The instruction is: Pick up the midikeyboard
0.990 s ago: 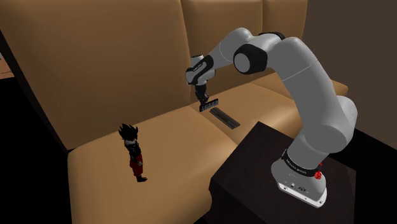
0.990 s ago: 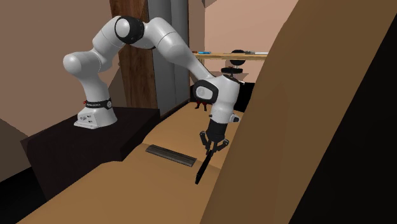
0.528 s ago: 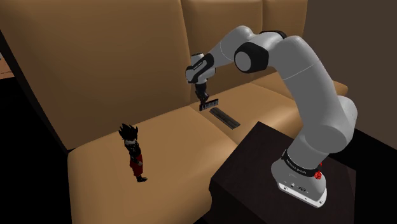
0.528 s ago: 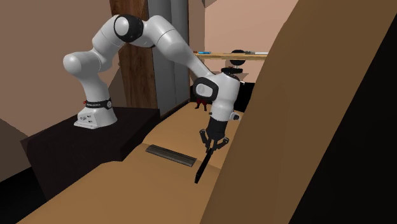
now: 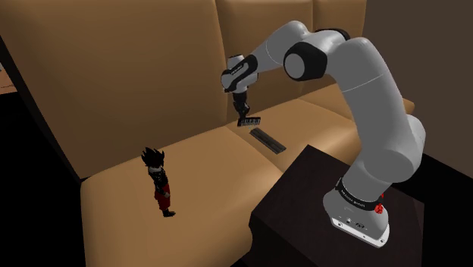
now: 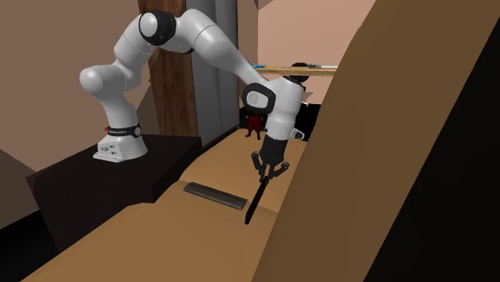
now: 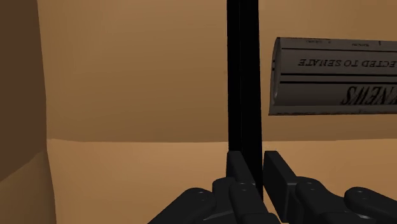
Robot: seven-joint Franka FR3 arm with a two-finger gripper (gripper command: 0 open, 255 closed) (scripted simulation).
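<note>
The midikeyboard (image 5: 249, 121) is a thin black slab with a row of pale keys. It hangs on edge just above the tan sofa seat (image 5: 205, 171), close to the backrest, clear of the cushion. My gripper (image 5: 243, 112) is shut on its upper end. From the second exterior view the midikeyboard (image 6: 255, 202) points down from the gripper (image 6: 267, 173). In the wrist view the midikeyboard (image 7: 245, 76) runs straight out from the gripper (image 7: 256, 167), clasped between the two fingers.
A folded grey newspaper (image 5: 267, 139) lies on the seat just beside the gripper, toward the stand; it appears again as the newspaper (image 7: 334, 75). A spiky-haired figurine (image 5: 158, 182) stands near the seat's front. The dark stand (image 5: 303, 190) abuts the sofa.
The gripper has risen a little with the midikeyboard still clasped, so the slab hangs higher above the seat. The arm's elbow has lifted too. Newspaper and figurine are unmoved.
</note>
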